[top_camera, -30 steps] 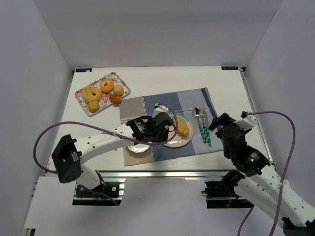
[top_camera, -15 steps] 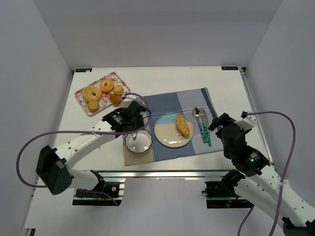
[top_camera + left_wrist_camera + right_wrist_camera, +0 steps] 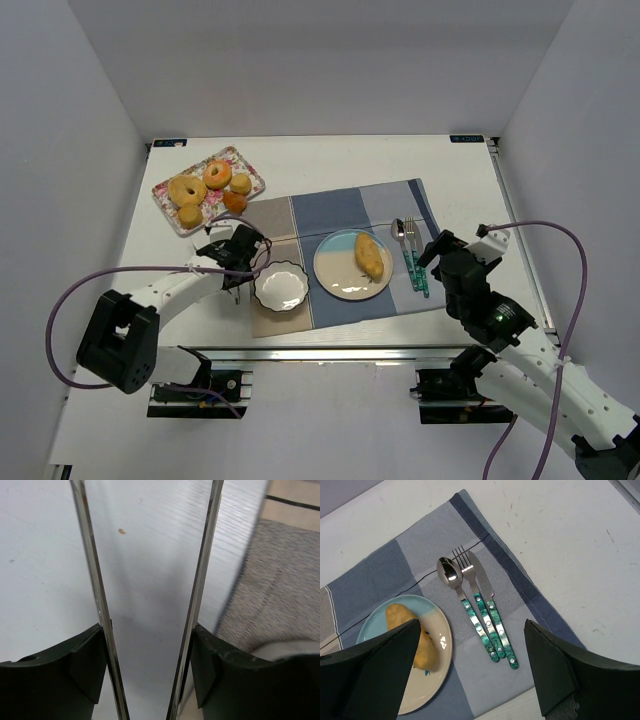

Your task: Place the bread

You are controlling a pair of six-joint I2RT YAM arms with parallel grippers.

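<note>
The bread (image 3: 370,257), a golden oval roll, lies on the round plate (image 3: 335,282) on the blue placemat; it also shows in the right wrist view (image 3: 400,616) on the plate (image 3: 442,630), partly behind a finger. My left gripper (image 3: 238,262) hangs low over the table left of the white bowl (image 3: 280,288), well away from the bread. Its fingers (image 3: 85,665) press on two thin metal tong blades (image 3: 200,580) that stand apart with nothing between them. My right gripper (image 3: 455,258) is open and empty above the placemat's right edge, and shows in its own wrist view (image 3: 472,630).
A flowered tray (image 3: 248,165) with doughnuts and small buns stands at the back left. A spoon, fork and knife with green handles (image 3: 410,255) lie right of the plate, also in the right wrist view (image 3: 485,620). A beige napkin (image 3: 268,220) lies under the bowl.
My left arm has drawn back from over the plate to the left, past the bowl, leaving the bread lying on the plate. The right arm has barely shifted.
</note>
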